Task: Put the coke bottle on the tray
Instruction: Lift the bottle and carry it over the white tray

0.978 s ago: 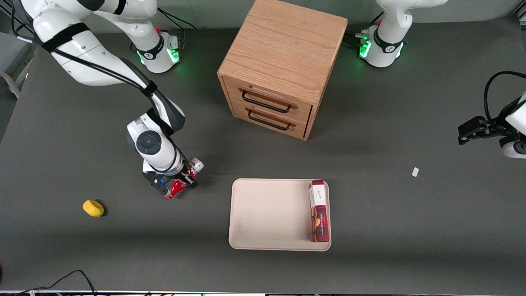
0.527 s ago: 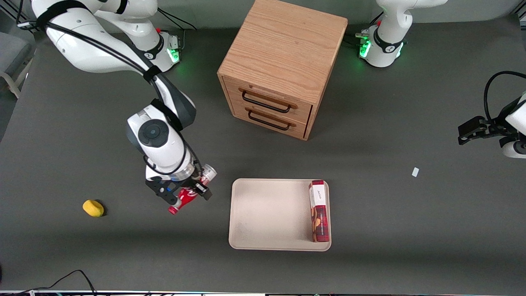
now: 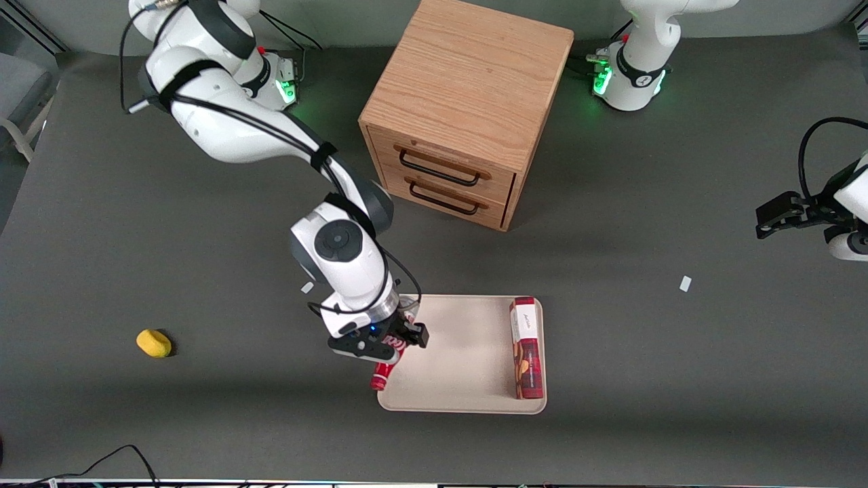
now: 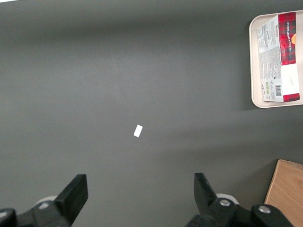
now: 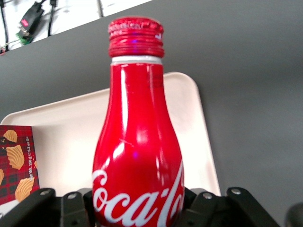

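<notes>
The gripper point(image 3: 388, 339) clenches the bottle point(image 3: 384, 367) above the tray's point(image 3: 461, 400) edge nearest the working arm's end.

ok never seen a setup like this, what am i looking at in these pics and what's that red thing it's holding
These are three camera views of one moment on a dark table with robot arms bolted along its edge. The front view looks down over the whole table. The other two come from cameras on the arms' wrists.

The working arm ends in a two-finger gripper, which is shut on the coke bottle, a slim red bottle lying tilted. It hangs over the edge of the tray nearest the working arm's end, with the cap end poking out past the rim. The right wrist view shows that bottle close up, with the tray below.

A red-and-white snack box lies on the tray. Also on the table: a wooden drawer cabinet, a small yellow object and a white scrap.
</notes>
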Robot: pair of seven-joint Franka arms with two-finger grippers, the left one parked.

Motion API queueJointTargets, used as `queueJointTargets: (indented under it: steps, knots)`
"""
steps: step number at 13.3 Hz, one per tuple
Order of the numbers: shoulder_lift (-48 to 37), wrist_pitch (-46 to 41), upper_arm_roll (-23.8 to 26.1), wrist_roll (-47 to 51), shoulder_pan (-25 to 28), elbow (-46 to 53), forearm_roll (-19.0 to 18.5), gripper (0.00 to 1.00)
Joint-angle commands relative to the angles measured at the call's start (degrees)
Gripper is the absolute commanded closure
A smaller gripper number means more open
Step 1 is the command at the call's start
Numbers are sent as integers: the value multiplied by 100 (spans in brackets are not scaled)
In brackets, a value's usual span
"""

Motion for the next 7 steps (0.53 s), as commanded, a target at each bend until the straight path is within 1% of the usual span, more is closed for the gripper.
queueJointTargets:
  steps: [1,2,5,6,7]
  knots:
    - [567,363,-143,-768,45,513,-152,100]
    - [663,417,-214,-883,79,530,-143,100]
    - [918,461,-224,-972,123,705,-143,100]
    - [945,461,-224,-972,132,697,-143,88]
    - [954,470,-232,-964,132,697,-143,70]
